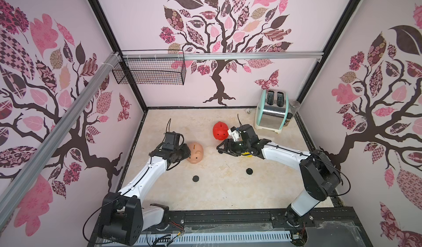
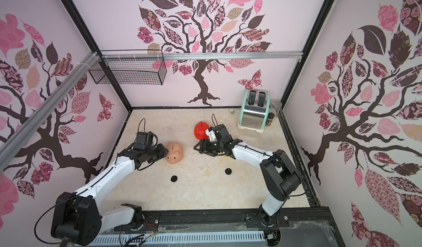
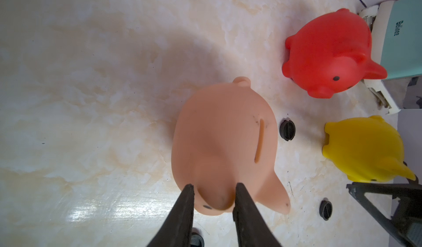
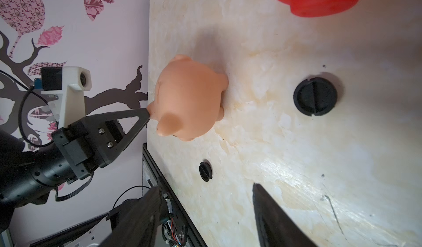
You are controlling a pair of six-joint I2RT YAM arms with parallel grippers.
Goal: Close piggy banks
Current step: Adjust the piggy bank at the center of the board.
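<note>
The peach-pink piggy bank (image 1: 196,153) (image 3: 219,143) stands upright left of centre, coin slot up. My left gripper (image 3: 214,187) (image 1: 187,153) is part open at its ear, one finger on each side. The red piggy bank (image 1: 220,131) (image 3: 328,51) sits farther back, next to my right wrist. The yellow piggy bank (image 3: 363,147) is almost hidden under my right arm in both top views. My right gripper (image 4: 205,187) (image 1: 219,149) hangs open over bare table between the pigs, holding nothing.
Black round plugs (image 1: 195,178) (image 1: 249,171) lie loose on the table toward the front. A toaster (image 1: 271,111) and a jar (image 1: 293,111) stand in the back right corner. A wire basket (image 1: 150,70) hangs on the back wall.
</note>
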